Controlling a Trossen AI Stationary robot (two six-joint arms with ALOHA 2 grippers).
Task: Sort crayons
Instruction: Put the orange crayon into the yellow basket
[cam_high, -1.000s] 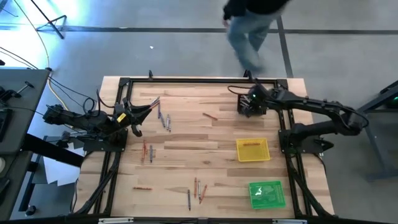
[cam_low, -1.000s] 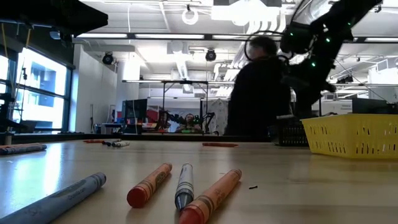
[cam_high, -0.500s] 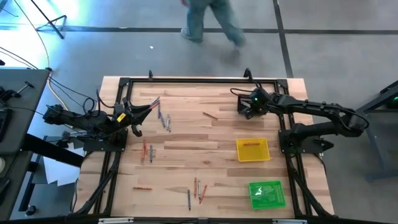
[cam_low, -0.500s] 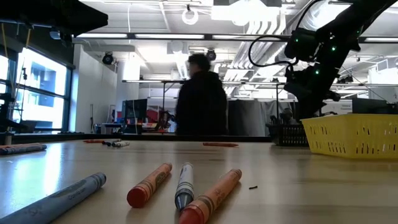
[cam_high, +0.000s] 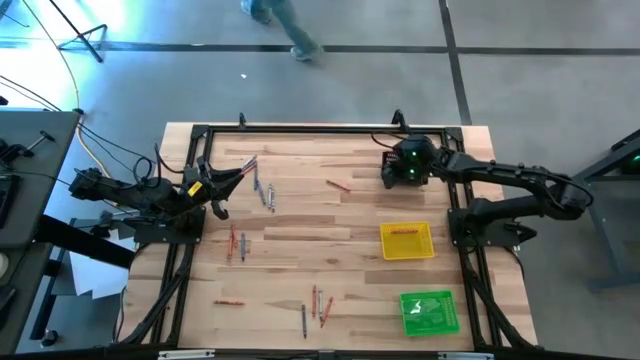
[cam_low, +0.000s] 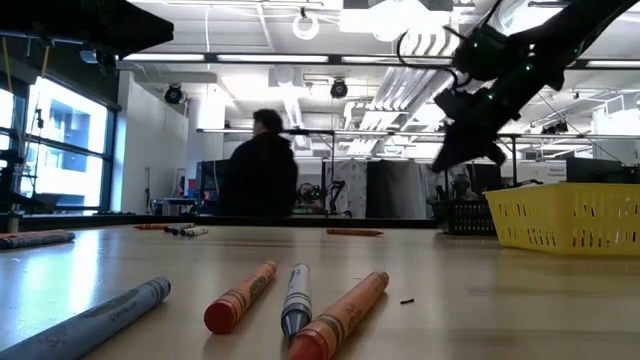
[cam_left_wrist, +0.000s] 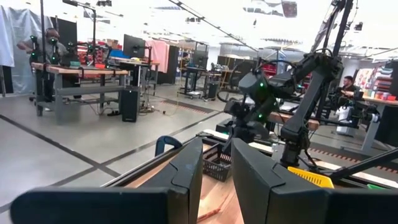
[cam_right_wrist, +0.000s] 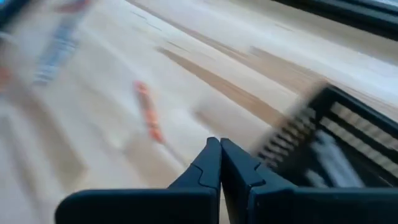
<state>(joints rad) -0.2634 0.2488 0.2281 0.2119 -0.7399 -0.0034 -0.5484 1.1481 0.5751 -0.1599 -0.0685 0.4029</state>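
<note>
Thin orange-red and grey crayons (cam_high: 268, 195): scattered loose on the pale wooden table (cam_high: 330, 225). Right gripper (cam_right_wrist: 219, 147): fingers pressed together, empty, above the black mesh tray (cam_right_wrist: 336, 143) near one orange crayon (cam_right_wrist: 148, 112). Left gripper (cam_left_wrist: 217, 168): fingers slightly parted, empty, at the table's left edge.

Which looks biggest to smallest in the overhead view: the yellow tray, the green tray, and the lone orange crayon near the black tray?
1. Green tray and yellow tray: nearly alike, too close to rank.
2. Orange crayon: far smaller than either.
</note>
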